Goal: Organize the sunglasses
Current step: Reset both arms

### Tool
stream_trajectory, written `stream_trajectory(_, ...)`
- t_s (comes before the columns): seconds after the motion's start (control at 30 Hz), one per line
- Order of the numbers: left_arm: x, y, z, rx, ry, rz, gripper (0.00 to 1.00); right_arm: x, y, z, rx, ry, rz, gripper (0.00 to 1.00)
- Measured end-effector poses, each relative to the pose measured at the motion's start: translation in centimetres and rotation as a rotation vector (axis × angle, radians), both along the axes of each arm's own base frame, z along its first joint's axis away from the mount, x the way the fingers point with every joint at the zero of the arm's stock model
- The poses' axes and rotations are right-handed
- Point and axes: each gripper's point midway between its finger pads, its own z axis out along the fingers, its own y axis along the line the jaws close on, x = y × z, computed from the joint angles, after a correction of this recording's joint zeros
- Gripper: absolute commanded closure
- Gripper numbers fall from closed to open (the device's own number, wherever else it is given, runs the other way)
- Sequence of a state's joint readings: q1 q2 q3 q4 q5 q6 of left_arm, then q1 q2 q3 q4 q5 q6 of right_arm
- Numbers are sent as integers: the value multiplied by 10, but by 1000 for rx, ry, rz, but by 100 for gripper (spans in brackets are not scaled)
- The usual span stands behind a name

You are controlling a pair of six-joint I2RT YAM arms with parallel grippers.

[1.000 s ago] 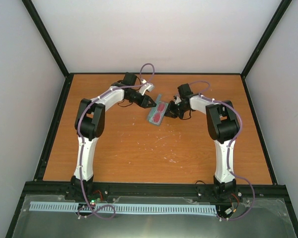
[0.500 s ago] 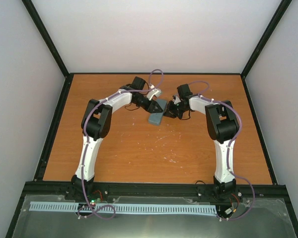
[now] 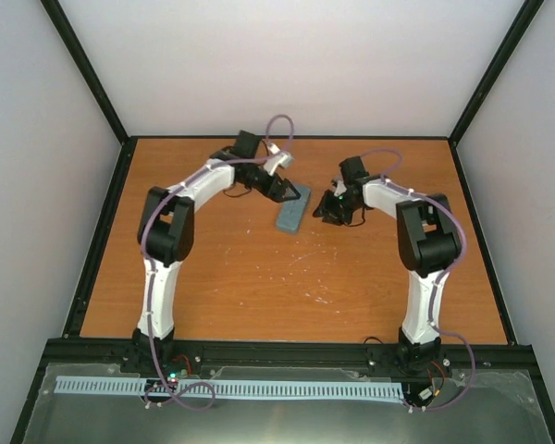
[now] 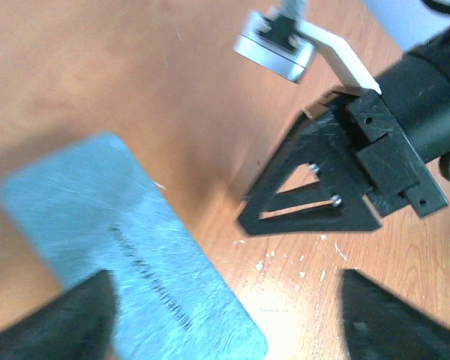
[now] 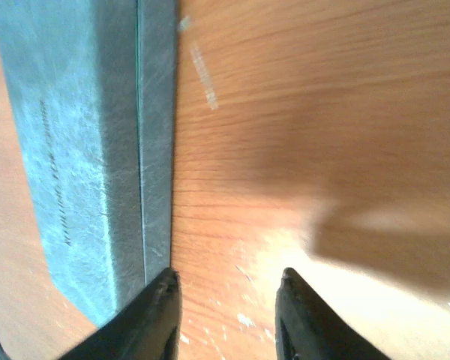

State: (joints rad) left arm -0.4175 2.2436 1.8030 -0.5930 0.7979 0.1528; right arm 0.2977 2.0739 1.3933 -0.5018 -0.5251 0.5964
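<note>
The blue-grey case [image 3: 289, 212] lies shut on the orange table, between the two arms. The sunglasses are hidden from every view. My left gripper [image 3: 289, 192] hangs just above the case's far end, wide open and holding nothing. In the left wrist view the case [image 4: 127, 247] lies under the left finger [image 4: 75, 319] and more than half of the gap, with bare wood only toward the right finger. My right gripper [image 3: 326, 211] stands just right of the case, open and holding nothing. In the right wrist view the case [image 5: 82, 142] runs along the left side, its edge beside the left finger [image 5: 154, 319].
Small white flecks [image 3: 301, 257] mark the wood in front of the case. A black frame [image 3: 287, 350] borders the table, with pale walls beyond. In the left wrist view the right gripper's black triangular finger [image 4: 315, 199] sits close, at the upper right.
A second ago the case lay open with the reddish sunglasses inside. The left gripper swung the lid down. Both grippers have now opened and drawn back a little from the shut case.
</note>
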Motion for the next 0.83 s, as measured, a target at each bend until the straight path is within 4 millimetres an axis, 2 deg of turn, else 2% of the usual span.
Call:
stream_trajectory(0.03,5,7,13,-6,-23,20,1,-3,-8,6,-16,-10,-2,43)
stream_trajectory(0.07,12,16,29,-12,-55,45,0,-4,-17,14,-28,-18,-16,11)
stream_trajectory(0.1,18,26,43,-16,-85,71,1,-4,-28,24,-40,-36,-32,1)
stream_trajectory(0.17,31,56,76,-17,-170,146,0,-2,-47,43,-59,-76,-64,0)
stream_trajectory(0.23,36,87,102,-2,-251,221,1,0,-71,69,-90,-135,-102,0)
stream_trajectory(0.3,35,120,119,28,-313,301,1,2,-94,90,-138,-190,-134,0)
stream_trajectory(0.37,26,151,126,80,-358,381,0,-1,-110,103,-195,-225,-151,0)
stream_trajectory(0.43,21,168,123,116,-370,426,0,-6,-120,109,-253,-238,-151,0)
stream_trajectory(0.5,12,186,110,165,-346,469,1,-11,-129,108,-304,-227,-148,0)
stream_trajectory(0.7,-21,232,33,309,-160,552,0,-26,-143,98,-376,-160,-146,0)
stream_trajectory(0.77,-31,241,17,346,-111,567,1,-27,-146,95,-387,-149,-151,0)
stream_trajectory(0.83,-34,245,12,365,-95,574,0,-27,-148,93,-394,-139,-155,0)
